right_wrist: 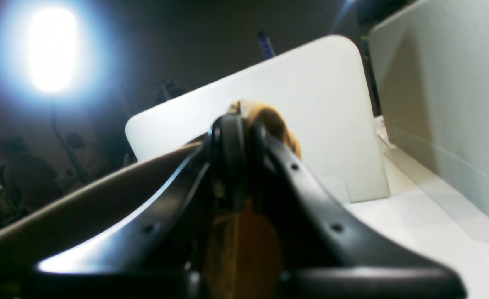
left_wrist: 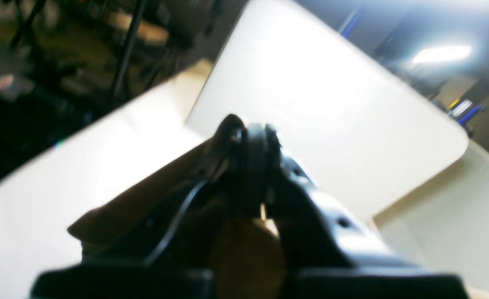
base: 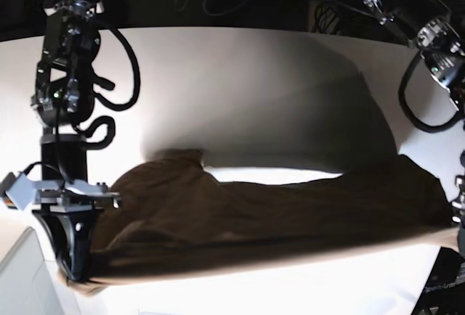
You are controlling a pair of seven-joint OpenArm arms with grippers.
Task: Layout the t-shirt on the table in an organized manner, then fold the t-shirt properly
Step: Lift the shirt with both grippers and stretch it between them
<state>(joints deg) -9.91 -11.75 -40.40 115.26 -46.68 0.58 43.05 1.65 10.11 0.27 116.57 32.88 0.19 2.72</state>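
The tan-brown t-shirt hangs stretched in a long band across the front of the white table, casting a wide shadow on it. My right gripper, at the base view's lower left, is held about level and is shut on the shirt's left end. In the right wrist view that gripper pinches tan cloth, which bulges past the tips. My left gripper is shut on brown cloth. The shirt's right end runs to the frame edge, where the left gripper is cut off.
Black cables loop off the right arm's column at the left. A white box corner sits at the lower left. White upright panels stand close by in the wrist views. The left arm's joints and cables fill the upper right.
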